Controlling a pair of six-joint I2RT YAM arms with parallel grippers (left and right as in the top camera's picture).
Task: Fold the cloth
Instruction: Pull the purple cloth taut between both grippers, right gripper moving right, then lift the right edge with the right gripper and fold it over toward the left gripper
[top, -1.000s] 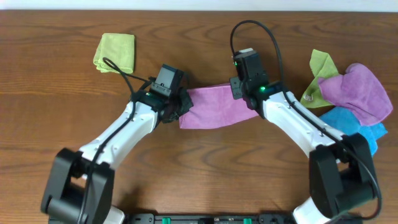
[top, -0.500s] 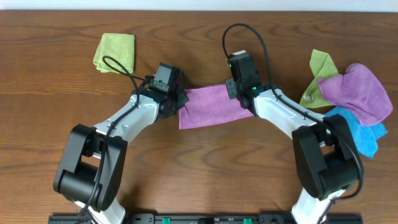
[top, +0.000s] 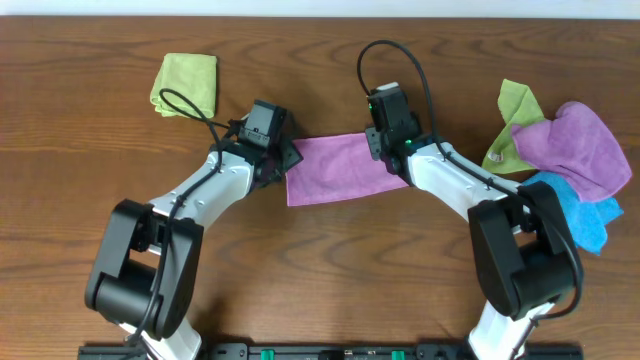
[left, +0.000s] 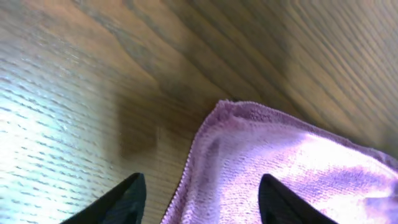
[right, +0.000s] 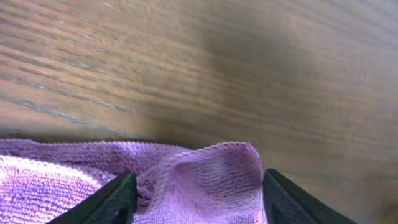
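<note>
The lilac-purple soft microfibre cloth (top: 340, 172) lies flat on the brown wooden table (top: 320, 60) between the arms. Its long axis runs left to right, with the right end angled slightly away from the robot. The left gripper (left: 199, 186) has its jaws spread around the cloth's left corner, and the right gripper (right: 198, 186) has its jaws spread around the right corner.

Brown wooden table (top: 330, 260). Folded lime-green cloth (top: 186, 84) lies flat at far left, alone. At the right edge, a heap: crumpled green cloth (top: 512, 115), rumpled purple cloth (top: 580, 145) overlapping it, bright blue cloth (top: 585, 215) partly underneath.
</note>
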